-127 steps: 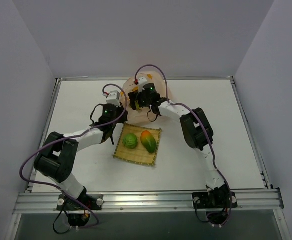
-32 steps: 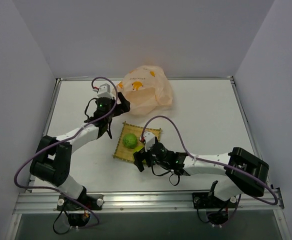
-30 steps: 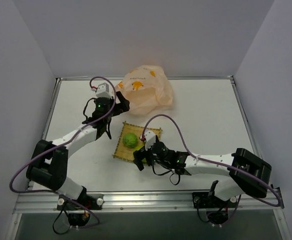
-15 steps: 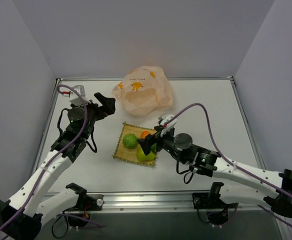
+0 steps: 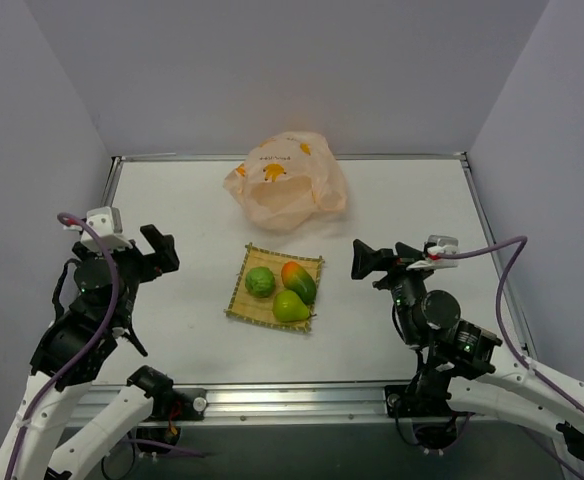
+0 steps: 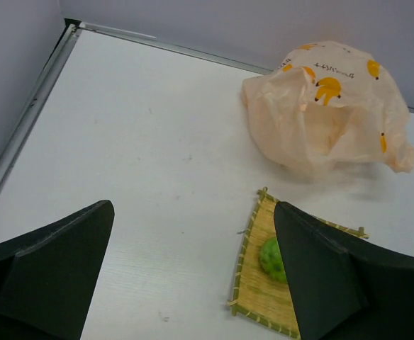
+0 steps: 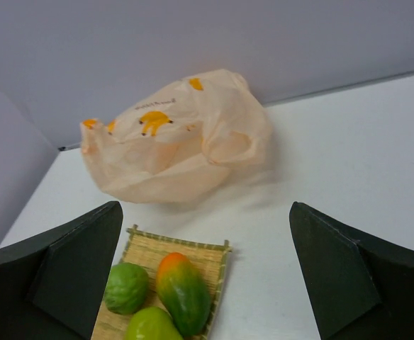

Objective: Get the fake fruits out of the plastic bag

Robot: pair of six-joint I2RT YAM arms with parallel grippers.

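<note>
Lying on the mat (image 5: 244, 306) near mid-table are the green fruit (image 5: 260, 282), toward the mat's 9 o'clock edge, the mango (image 5: 299, 281), toward 2 o'clock, and the pear (image 5: 291, 308), toward 5 o'clock and touching the mango. All three are clear of the bag (image 5: 287, 185), which sits crumpled on the table (image 5: 422, 200) at 12 o'clock from the mat, near it but not touching.

The left gripper (image 5: 160, 250) hangs above the table at 9 o'clock from the mat, well apart from it. Its fingers (image 6: 51, 269) are spread wide and grip nothing. The right gripper (image 5: 362, 260) hangs at 3 o'clock from the mat, a little nearer. Its jaws are also wide apart and hold nothing, and its wrist view frames the bag and fruits between them.
</note>
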